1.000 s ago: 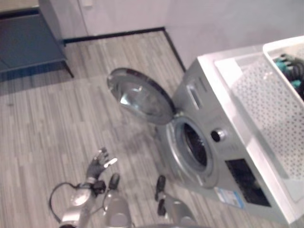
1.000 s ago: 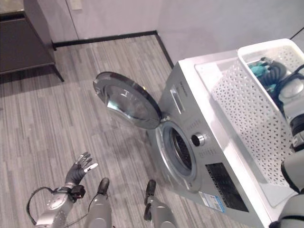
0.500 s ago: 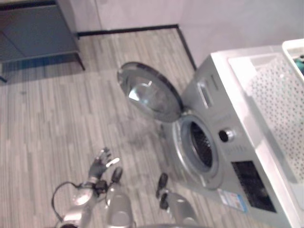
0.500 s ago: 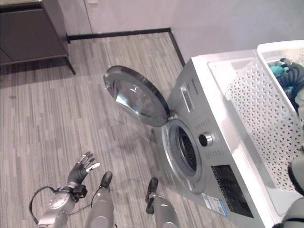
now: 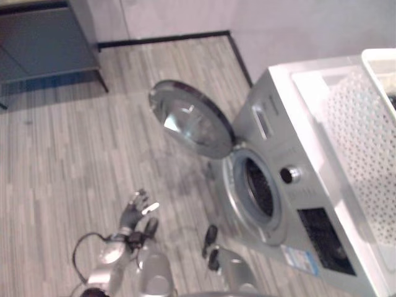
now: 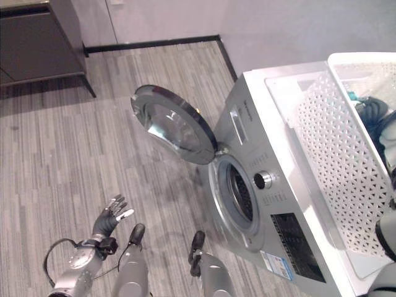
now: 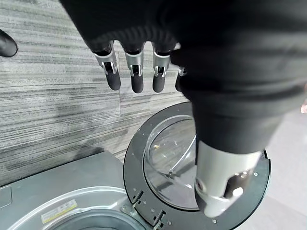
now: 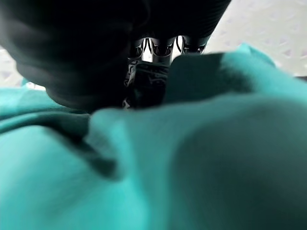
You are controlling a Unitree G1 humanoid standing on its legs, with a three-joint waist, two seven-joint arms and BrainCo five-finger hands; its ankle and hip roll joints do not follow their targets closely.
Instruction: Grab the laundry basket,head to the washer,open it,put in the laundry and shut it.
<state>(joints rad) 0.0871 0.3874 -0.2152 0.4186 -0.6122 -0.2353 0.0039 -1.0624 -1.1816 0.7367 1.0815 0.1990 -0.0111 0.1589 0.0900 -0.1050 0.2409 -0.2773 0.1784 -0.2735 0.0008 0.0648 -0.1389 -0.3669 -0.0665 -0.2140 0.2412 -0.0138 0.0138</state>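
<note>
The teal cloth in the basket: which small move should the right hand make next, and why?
Probably lift the teal cloth up out of the white laundry basket. The right hand is already down among the cloth, though its grip is hidden. The washer door stands open and the drum opening looks free, while the left hand hangs open, low over the floor.

A washer (image 6: 272, 204) fills the right of the frame with a laundry basket (image 6: 346, 161) on its top, its door (image 6: 173, 133) swung open toward frame centre, a cabinet (image 6: 37, 43) at upper left, and the left robot hand (image 6: 110, 218) over the floor (image 6: 62, 154) at lower left.
</note>
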